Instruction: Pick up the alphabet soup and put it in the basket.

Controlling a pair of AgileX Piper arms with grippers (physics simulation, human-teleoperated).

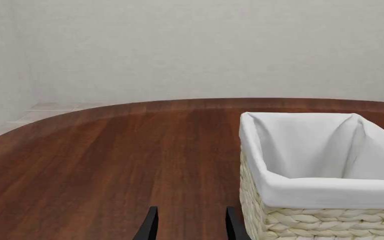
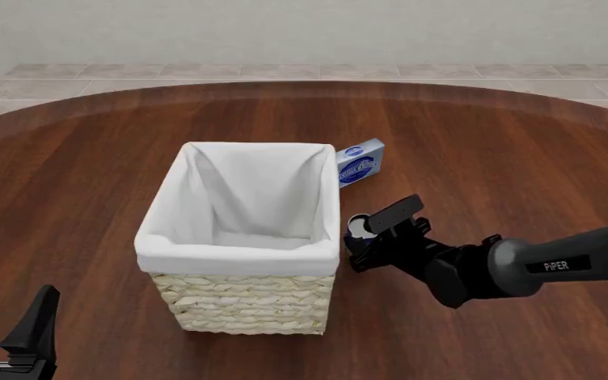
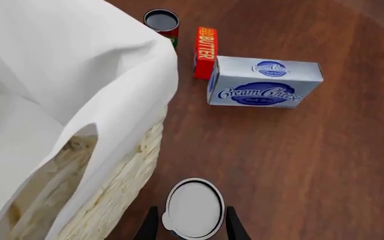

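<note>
The alphabet soup (image 3: 193, 207) is a small can with a silver-white top, standing on the table close against the right side of the basket (image 2: 238, 252). In the front view only the can's top (image 2: 359, 226) peeks out past the gripper. My right gripper (image 3: 190, 222) is open, with one finger on each side of the can. The basket (image 3: 105, 85) is pale wicker with a white cloth lining and has nothing in it. My left gripper (image 2: 6, 309) is open at the near left of the table, apart from the basket (image 1: 325, 200).
A blue-and-white cream cheese box (image 3: 264, 82) lies beyond the can, also seen behind the basket's far right corner (image 2: 360, 162). A red butter box (image 3: 206, 52) and a dark-topped can (image 3: 161, 22) stand further back by the basket.
</note>
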